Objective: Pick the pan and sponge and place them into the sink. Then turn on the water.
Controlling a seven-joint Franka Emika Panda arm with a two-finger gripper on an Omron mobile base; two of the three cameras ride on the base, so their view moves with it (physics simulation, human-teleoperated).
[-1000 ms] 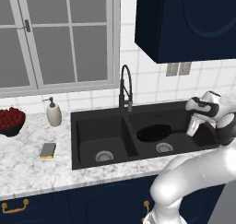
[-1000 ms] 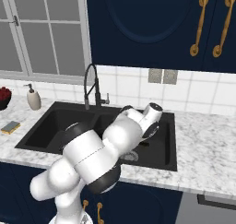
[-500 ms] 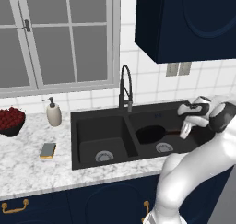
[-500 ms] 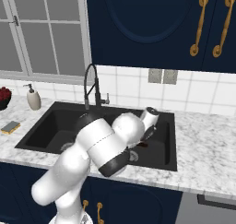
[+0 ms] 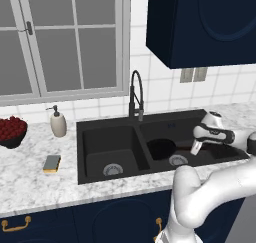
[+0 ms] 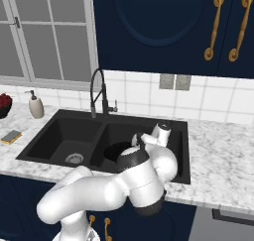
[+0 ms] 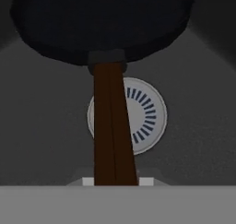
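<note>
The black pan (image 5: pixel 161 148) is low inside the right basin of the black sink (image 5: pixel 100 129), and its dark handle (image 5: pixel 183 148) runs back to my gripper (image 5: pixel 194 149). The gripper is shut on the handle's end. In the hand view the handle (image 7: pixel 110 126) rises from the bottom up to the pan (image 7: pixel 101 20), crossing over the round silver drain (image 7: pixel 143 114). Whether the pan touches the basin floor I cannot tell. The sponge (image 5: pixel 52 163), grey-green over yellow, lies flat on the marble counter left of the sink, far from the gripper. It appears also at the left edge of the right base view, sponge (image 6: pixel 11 136).
A black gooseneck faucet (image 5: pixel 136 94) stands behind the divider between the basins, with no stream showing. A beige soap dispenser (image 5: pixel 58 123) and a dark bowl of red fruit (image 5: pixel 11 131) sit on the counter at the left. The window is behind them.
The hand has come down and a little left, carrying the pan lower into the right basin. The sponge has not moved.
</note>
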